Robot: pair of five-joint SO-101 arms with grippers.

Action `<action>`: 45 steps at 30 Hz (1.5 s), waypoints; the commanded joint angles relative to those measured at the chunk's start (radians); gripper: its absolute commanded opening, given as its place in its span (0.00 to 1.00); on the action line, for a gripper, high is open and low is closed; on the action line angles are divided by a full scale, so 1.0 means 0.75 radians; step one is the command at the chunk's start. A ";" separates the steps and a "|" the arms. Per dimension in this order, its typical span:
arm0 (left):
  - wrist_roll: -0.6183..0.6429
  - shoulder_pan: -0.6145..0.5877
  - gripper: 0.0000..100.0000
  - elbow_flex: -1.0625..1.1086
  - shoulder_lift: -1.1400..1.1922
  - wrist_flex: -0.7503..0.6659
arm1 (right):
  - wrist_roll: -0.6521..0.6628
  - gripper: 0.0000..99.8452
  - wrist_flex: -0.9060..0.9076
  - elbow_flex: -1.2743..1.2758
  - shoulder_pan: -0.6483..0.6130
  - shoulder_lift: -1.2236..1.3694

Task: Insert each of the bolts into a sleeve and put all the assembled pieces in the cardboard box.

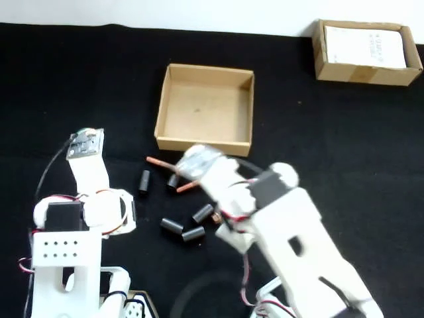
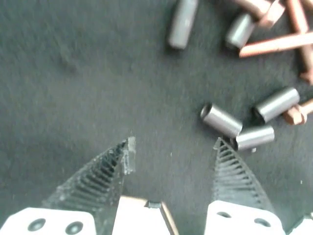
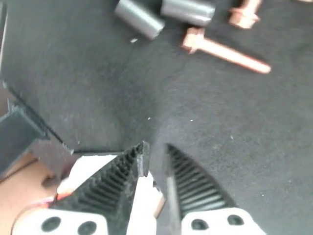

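Three sleeves [image 2: 221, 120] lie just beside the wide-spread, empty left tool [image 2: 173, 142].

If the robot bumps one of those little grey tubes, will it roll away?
Probably: the sleeve is a smooth round tube lying on its side, so a sideways nudge would likely roll it. The black cloth looks soft, so it may stop soon.

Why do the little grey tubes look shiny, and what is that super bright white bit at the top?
High view: the strip beyond the black cloth is lit bright white, and the paper in the far box glares. Left wrist view: light leaves pale streaks along the sleeves. Right wrist view: the sleeves gleam likewise; the copper bolt looks duller.
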 commanded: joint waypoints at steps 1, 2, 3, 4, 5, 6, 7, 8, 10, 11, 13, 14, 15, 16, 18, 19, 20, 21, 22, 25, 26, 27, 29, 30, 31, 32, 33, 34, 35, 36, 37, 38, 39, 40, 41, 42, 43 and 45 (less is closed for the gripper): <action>0.008 -0.069 0.26 0.001 0.005 -0.063 | 0.100 0.18 0.005 -0.071 -0.114 0.081; 0.008 -0.114 0.26 0.013 0.007 -0.090 | 0.131 0.18 0.003 -0.071 -0.138 0.103; 0.010 -0.152 0.26 0.032 0.011 -0.123 | 0.158 0.18 -0.001 -0.071 -0.161 0.128; 0.010 -0.185 0.26 0.066 0.007 -0.168 | 0.184 0.18 -0.003 -0.071 -0.177 0.154; 0.010 -0.218 0.25 0.099 0.007 -0.217 | 0.215 0.18 -0.011 -0.071 -0.189 0.179; 0.010 -0.249 0.25 0.134 0.007 -0.262 | 0.254 0.18 -0.034 -0.071 -0.195 0.199; 0.010 -0.279 0.25 0.161 0.005 -0.299 | 0.293 0.18 -0.056 -0.071 -0.195 0.216; 0.014 -0.310 0.25 0.177 0.005 -0.329 | 0.331 0.18 -0.087 -0.073 -0.195 0.232; 0.016 -0.375 0.25 0.185 0.005 -0.368 | 0.381 0.18 -0.152 -0.097 -0.193 0.265; 0.016 -0.406 0.25 0.185 0.005 -0.381 | 0.401 0.18 -0.187 -0.107 -0.191 0.283; 0.018 -0.457 0.25 0.189 0.005 -0.399 | 0.448 0.18 -0.240 -0.146 -0.191 0.324; 0.018 -0.472 0.25 0.193 0.005 -0.399 | 0.468 0.18 -0.263 -0.169 -0.191 0.349; 0.018 -0.476 0.25 0.206 0.005 -0.401 | 0.481 0.18 -0.285 -0.191 -0.191 0.373; 0.018 -0.480 0.25 0.218 0.005 -0.415 | 0.489 0.18 -0.306 -0.216 -0.191 0.402; 0.018 -0.484 0.25 0.244 0.005 -0.460 | 0.497 0.18 -0.353 -0.253 -0.191 0.465; 0.018 -0.484 0.25 0.259 0.005 -0.485 | 0.497 0.18 -0.375 -0.263 -0.187 0.498; 0.018 -0.484 0.25 0.269 0.005 -0.505 | 0.499 0.18 -0.402 -0.271 -0.175 0.529; 0.018 -0.484 0.25 0.279 0.005 -0.520 | 0.509 0.18 -0.433 -0.271 -0.165 0.557; 0.018 -0.486 0.25 0.283 0.005 -0.530 | 0.522 0.18 -0.470 -0.271 -0.159 0.586; 0.018 -0.486 0.25 0.287 0.005 -0.534 | 0.544 0.18 -0.566 -0.265 -0.130 0.662; 0.018 -0.486 0.25 0.287 0.005 -0.534 | 0.544 0.18 -0.588 -0.265 -0.126 0.686; 0.018 -0.486 0.25 0.289 0.005 -0.534 | 0.544 0.18 -0.605 -0.267 -0.126 0.707; 0.018 -0.486 0.25 0.289 0.005 -0.534 | 0.544 0.18 -0.627 -0.269 -0.103 0.742; 0.018 -0.486 0.25 0.292 0.005 -0.534 | 0.546 0.18 -0.641 -0.269 -0.091 0.756; 0.018 -0.486 0.25 0.298 0.005 -0.540 | 0.546 0.18 -0.662 -0.269 -0.081 0.772; 0.018 -0.488 0.25 0.308 0.005 -0.561 | 0.546 0.18 -0.676 -0.267 -0.064 0.787; 0.018 -0.488 0.25 0.322 0.005 -0.583 | 0.559 0.18 -0.688 -0.265 -0.052 0.801; 0.014 -0.488 0.25 0.332 0.005 -0.601 | 0.585 0.18 -0.695 -0.263 -0.044 0.817; 0.014 -0.488 0.25 0.339 0.005 -0.612 | 0.612 0.18 -0.697 -0.261 -0.040 0.832; 0.012 -0.488 0.25 0.341 0.005 -0.616 | 0.626 0.18 -0.693 -0.261 -0.038 0.846; 0.012 -0.494 0.25 0.343 0.005 -0.616 | 0.626 0.18 -0.693 -0.261 -0.032 0.852; 0.014 -0.504 0.25 0.343 0.005 -0.616 | 0.626 0.18 -0.690 -0.259 -0.026 0.860; 0.016 -0.517 0.25 0.341 0.005 -0.618 | 0.626 0.18 -0.690 -0.259 -0.019 0.866; 0.016 -0.529 0.25 0.339 0.005 -0.618 | 0.628 0.18 -0.690 -0.259 -0.015 0.873; 0.016 -0.533 0.25 0.339 0.005 -0.618 | 0.628 0.18 -0.690 -0.259 -0.007 0.881; 0.016 -0.535 0.25 0.339 0.005 -0.618 | 0.628 0.18 -0.690 -0.257 -0.001 0.895; 0.016 -0.535 0.25 0.339 0.005 -0.618 | 0.628 0.18 -0.690 -0.257 -0.001 0.907; 0.016 -0.535 0.25 0.339 0.005 -0.618 | 0.626 0.18 -0.688 -0.247 -0.003 0.938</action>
